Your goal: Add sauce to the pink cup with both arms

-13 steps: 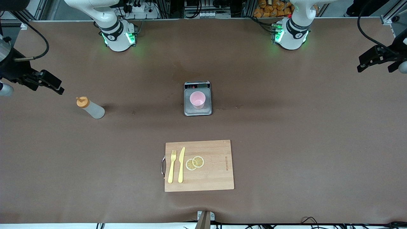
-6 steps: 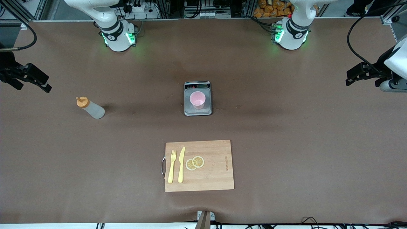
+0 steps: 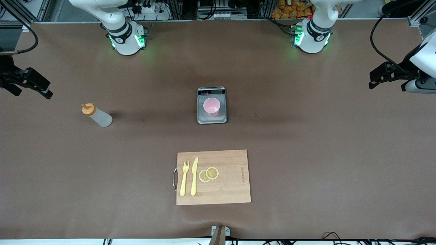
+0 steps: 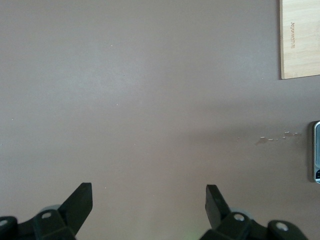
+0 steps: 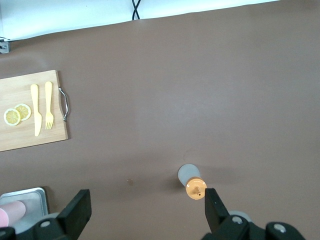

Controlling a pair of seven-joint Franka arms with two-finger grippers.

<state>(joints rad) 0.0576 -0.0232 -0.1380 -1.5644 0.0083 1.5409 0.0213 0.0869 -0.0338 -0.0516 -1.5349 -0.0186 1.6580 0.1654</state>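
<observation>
1. Small pink plastic cup (image 3: 212,106) upright on the pan of a grey digital kitchen scale (image 3: 221,118), mid-table; inside of the cup pale, no sauce to be made out from the front view, though too small there to be sure.
2. Translucent squeeze bottle with orange nozzle cap (image 3: 97,115) upright on the brown tabletop (image 3: 306,153), well apart from the cup, toward the right arm's end of the table; held by nothing.
3. Right gripper (image 5: 145,210) up in the air over that end of the table, near the bottle by the wrist view; fingers spread wide, nothing between them.
4. Left gripper (image 4: 149,202) up over bare tabletop at the left arm's end, well apart from cup and bottle; fingers likewise spread wide on nothing.
5. Light wooden cutting board (image 3: 213,177) nearer the front camera than the scale, bearing a yellow plastic fork (image 3: 184,178), a yellow plastic knife (image 3: 194,176) and two lemon slices (image 3: 208,174).
6. Judged stage: fits either bottle not taken up for pouring, or bottle set back down after it; both arms drawn away, cup's contents undecided, so no settling between the two.
</observation>
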